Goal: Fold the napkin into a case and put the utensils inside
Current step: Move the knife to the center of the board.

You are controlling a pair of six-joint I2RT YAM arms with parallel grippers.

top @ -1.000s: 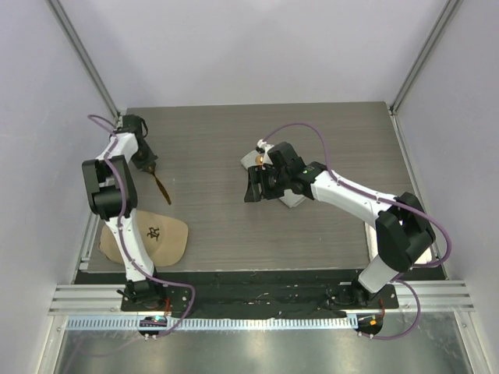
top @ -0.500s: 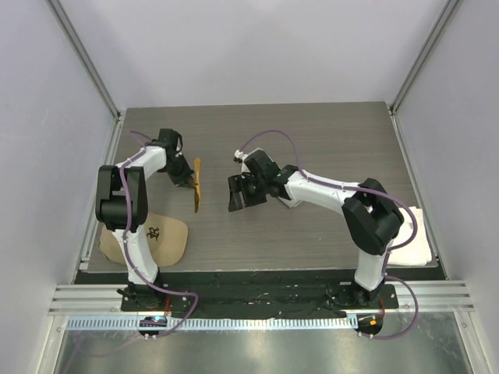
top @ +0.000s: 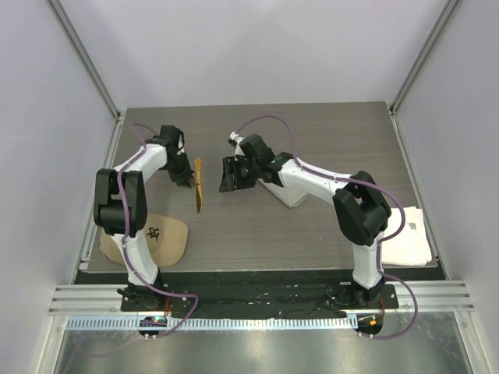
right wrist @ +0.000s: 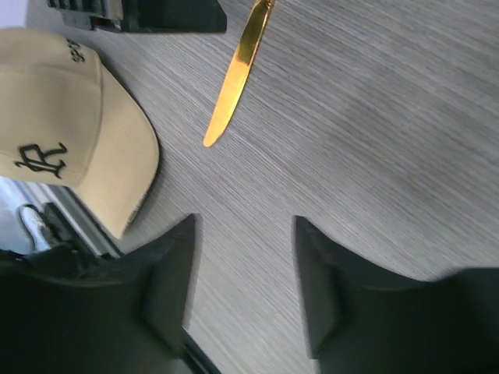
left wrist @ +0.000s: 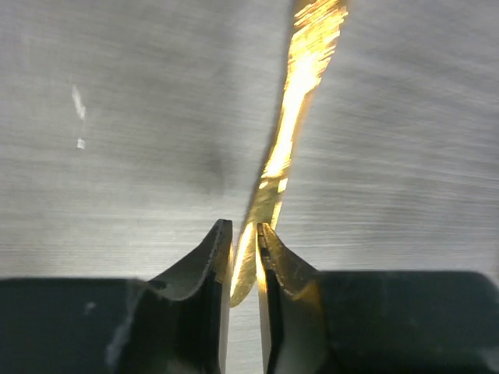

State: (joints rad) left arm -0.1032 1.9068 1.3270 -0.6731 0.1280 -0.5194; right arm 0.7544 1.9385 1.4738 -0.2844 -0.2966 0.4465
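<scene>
My left gripper (top: 187, 181) is slightly open at one end of a shiny gold utensil (top: 198, 188), a flat blade-like piece lying on the table, pointing toward the near edge. In the left wrist view the jaws (left wrist: 245, 234) are parted just above its end and the gold utensil (left wrist: 296, 101) runs away from them. My right gripper (top: 228, 176) is open and empty, just right of the utensil; its wrist view shows the gold utensil (right wrist: 234, 78) ahead of the open gripper (right wrist: 243, 226). The light grey napkin (top: 291, 198) lies folded under the right arm, mostly hidden. The other utensils are out of view.
A tan cap with a black emblem (top: 160, 238) lies at the front left and also shows in the right wrist view (right wrist: 70, 117). A thicker white towel (top: 409, 238) lies at the front right edge of the table (top: 327, 132).
The left gripper carried the gold utensil from the far left toward the middle, then held nearly still. The right gripper swung left from the napkin toward the utensil.
</scene>
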